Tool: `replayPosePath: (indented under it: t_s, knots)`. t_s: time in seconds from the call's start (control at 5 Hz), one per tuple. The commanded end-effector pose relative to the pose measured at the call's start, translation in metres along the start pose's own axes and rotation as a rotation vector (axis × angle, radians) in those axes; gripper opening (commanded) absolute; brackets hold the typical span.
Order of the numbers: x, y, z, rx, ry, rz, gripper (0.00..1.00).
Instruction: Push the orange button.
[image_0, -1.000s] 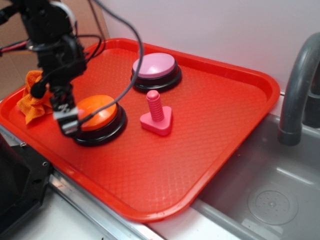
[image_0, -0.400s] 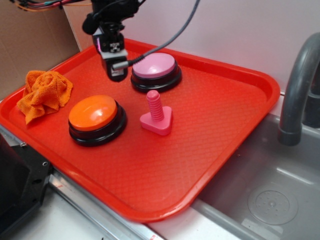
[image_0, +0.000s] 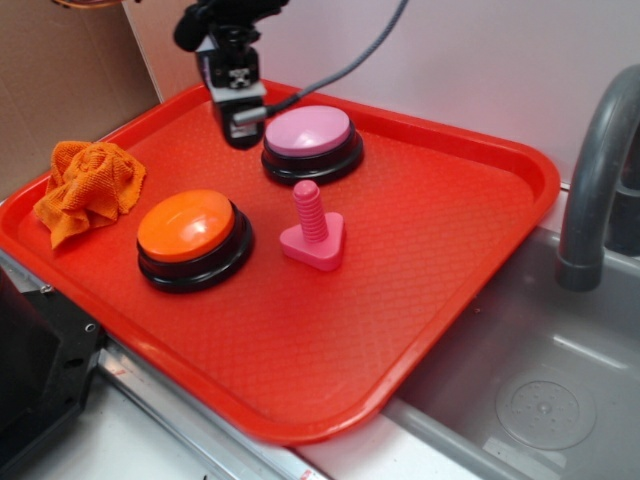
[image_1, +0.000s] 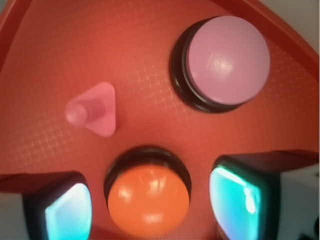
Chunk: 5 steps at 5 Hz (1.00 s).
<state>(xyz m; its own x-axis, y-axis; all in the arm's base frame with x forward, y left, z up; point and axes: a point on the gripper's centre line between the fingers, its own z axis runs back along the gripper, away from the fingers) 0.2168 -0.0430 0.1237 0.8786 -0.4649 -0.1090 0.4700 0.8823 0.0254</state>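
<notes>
Two round push buttons sit on the red textured plastic tray (image_0: 450, 240): the orange-domed one on a wider glossy black base (image_0: 187, 225) toward the near left, and a like-sized pink-topped one (image_0: 309, 131) at the far side. Between them, a little to the right, stands a pink plastic bolt on a triangular foot (image_0: 312, 232), and a crumpled orange waffle-weave cloth (image_0: 88, 185) lies on the tray's left edge, apart from the orange button. My gripper (image_0: 240, 110) hangs high over the far left part of the tray, just left of the pink button and well apart from the orange one. In the wrist view my two fingers (image_1: 239, 192) stand spread with a wide gap and nothing between them, and the orange button (image_1: 148, 200) shows in that gap, far below. I judge the button to be stiff, hard plastic with a smooth, somewhat slippery dome. It needs no grasp at all, only a straight press on the crown, where a fingertip is least likely to skid off the curve. The broad base should keep it planted, though an off-centre push might slide it on the tray. A grey faucet (image_0: 598, 170) and sink basin (image_0: 540, 390) lie to the right, off the tray.
</notes>
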Motion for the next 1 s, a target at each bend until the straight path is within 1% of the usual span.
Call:
replayPosePath:
  t_s: [0.0, 0.2, 0.4, 0.6, 0.8]
  knots:
    - [-0.015, -0.01, 0.022, 0.036, -0.078, -0.018, 1.0]
    - [-0.001, -0.01, 0.028, 0.027, -0.082, -0.017, 1.0]
    - [-0.002, -0.012, 0.035, 0.028, -0.072, -0.02, 1.0]
    - [0.004, -0.014, 0.041, 0.034, -0.066, -0.018, 1.0]
    - [0.002, -0.02, 0.051, 0.06, -0.058, -0.02, 1.0]
